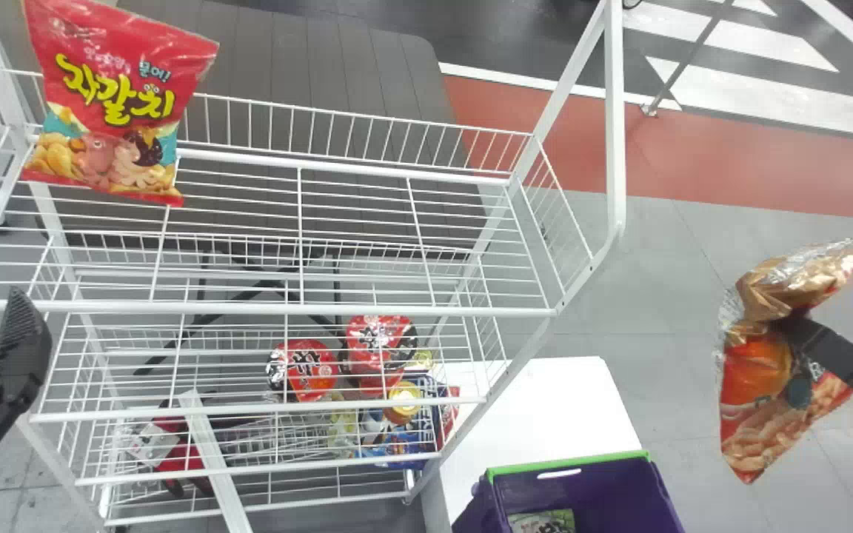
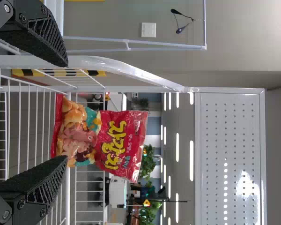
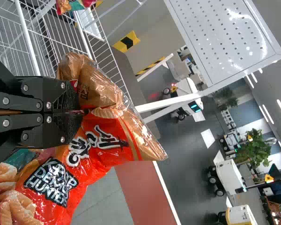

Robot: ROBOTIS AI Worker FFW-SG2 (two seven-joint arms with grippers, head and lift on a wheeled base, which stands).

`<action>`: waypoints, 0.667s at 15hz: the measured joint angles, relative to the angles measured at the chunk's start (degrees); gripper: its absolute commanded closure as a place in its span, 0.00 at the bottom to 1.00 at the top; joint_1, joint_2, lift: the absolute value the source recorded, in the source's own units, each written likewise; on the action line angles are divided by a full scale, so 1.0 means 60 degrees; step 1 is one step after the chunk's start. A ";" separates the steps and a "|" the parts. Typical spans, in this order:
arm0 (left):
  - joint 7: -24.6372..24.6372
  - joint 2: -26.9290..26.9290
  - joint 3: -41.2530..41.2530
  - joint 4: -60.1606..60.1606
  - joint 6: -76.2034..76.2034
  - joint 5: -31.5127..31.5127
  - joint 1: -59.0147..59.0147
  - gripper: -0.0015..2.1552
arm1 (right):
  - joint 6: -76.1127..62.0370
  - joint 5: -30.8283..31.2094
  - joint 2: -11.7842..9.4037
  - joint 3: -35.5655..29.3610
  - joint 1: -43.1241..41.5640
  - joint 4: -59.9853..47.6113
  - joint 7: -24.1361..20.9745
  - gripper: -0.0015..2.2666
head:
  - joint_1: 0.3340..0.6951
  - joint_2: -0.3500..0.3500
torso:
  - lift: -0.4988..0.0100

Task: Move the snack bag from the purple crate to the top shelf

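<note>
Closed on the snack bag [image 1: 756, 414], my right gripper [image 1: 793, 329] pinches its crumpled wrapper partway along, the printed orange-and-red part and the golden-brown part sticking out on either side of my fingers. I have the bag off to the right of the white wire rack, apart from the top shelf [image 1: 256, 307] and out of the purple crate [image 1: 589, 488], which sits on a white surface [image 1: 545, 400] with another package [image 1: 541, 522] inside. My left gripper [image 1: 21, 344] is by the rack's left front, fingers spread apart. Beyond it, a red snack packet [image 1: 112, 96] stands upright toward the left end of the top shelf.
</note>
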 measured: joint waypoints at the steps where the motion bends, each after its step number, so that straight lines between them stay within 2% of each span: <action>1: 0.0000 0.0002 0.0000 0.0000 0.0000 0.0000 0.0002 0.06 | 0.0000 0.0002 0.0000 0.0002 0.0000 0.0008 0.0007 0.93 | 1.00 0.03 | 0.95; 10: 0.0000 -0.0006 0.0000 0.0000 0.0000 0.0000 0.0015 0.06 | 0.0000 0.0025 0.0000 0.0012 0.0000 0.0092 0.0015 0.93 | 1.00 0.03 | 1.00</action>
